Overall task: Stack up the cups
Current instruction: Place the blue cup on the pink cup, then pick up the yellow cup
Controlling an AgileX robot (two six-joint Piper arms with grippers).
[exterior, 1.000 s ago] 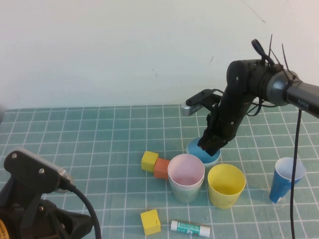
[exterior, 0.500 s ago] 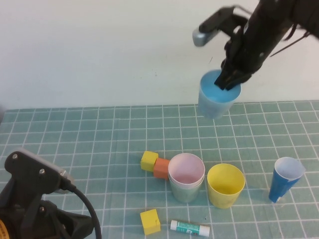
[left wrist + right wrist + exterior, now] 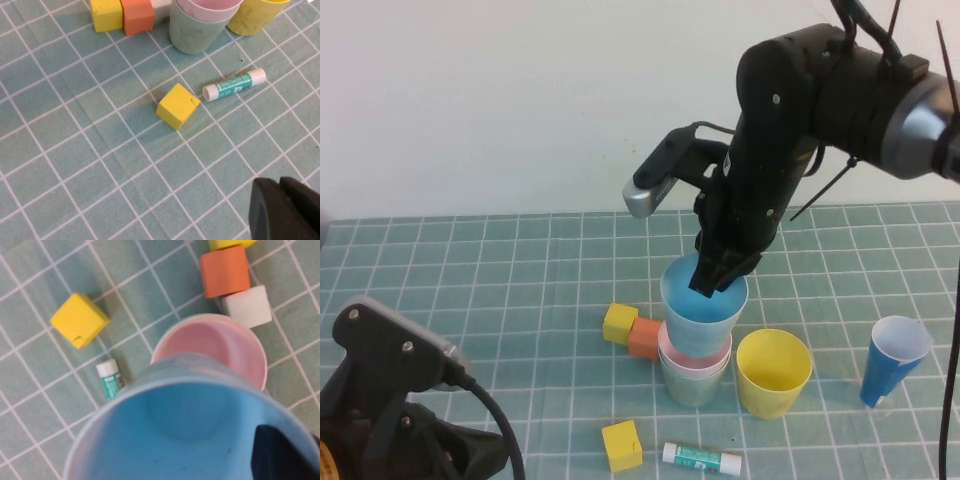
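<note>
Right gripper (image 3: pixel 718 272): clamped on light blue cup (image 3: pixel 702 315) rim.
Alignment: directly above pink cup (image 3: pixel 695 357), upright, not yet nested.
Left gripper (image 3: pixel 285 210): closed, parked near-left.

Two yellow cubes (image 3: pixel 621 445), an orange cube (image 3: pixel 643 338), a glue stick (image 3: pixel 701 458), perhaps a white block (image 3: pixel 247 306), dark blue cup (image 3: pixel 893 359).

Held cup (image 3: pixel 703 310) above nested cups (image 3: pixel 694 368)

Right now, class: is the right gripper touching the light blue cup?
Touching. In the high view the right gripper is shut on the rim of the light blue cup, one finger inside it, holding it over the pink cup.
</note>
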